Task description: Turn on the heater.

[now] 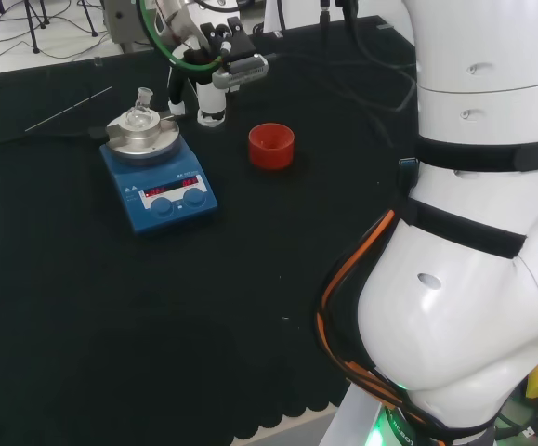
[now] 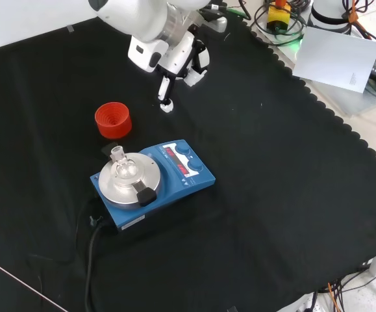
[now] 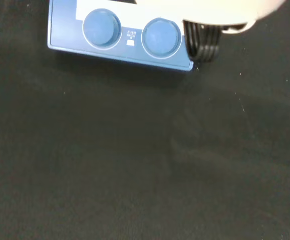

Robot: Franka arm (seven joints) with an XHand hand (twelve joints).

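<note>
The heater [image 1: 157, 186] is a blue box with a round metal plate, two blue knobs [image 1: 177, 202] and a lit red display. A small clear flask [image 1: 141, 113] stands on the plate. In the head view the hand [image 1: 215, 79] hovers behind the heater, to the right of its far corner. It holds nothing, and one finger [image 1: 211, 110] points down at a slant towards the cloth. In the front view the hand [image 2: 178, 58] is above the heater [image 2: 155, 179], apart from it. The wrist view shows the knobs [image 3: 161, 36] and a black ribbed finger [image 3: 202, 40] beside the heater's corner.
A red ribbed ring [image 1: 271, 146] stands on the cloth right of the heater in the head view, and near the hand in the front view [image 2: 113, 120]. A thin rod [image 1: 69, 109] lies beyond the heater. A black cable [image 2: 90, 253] runs from the heater's back.
</note>
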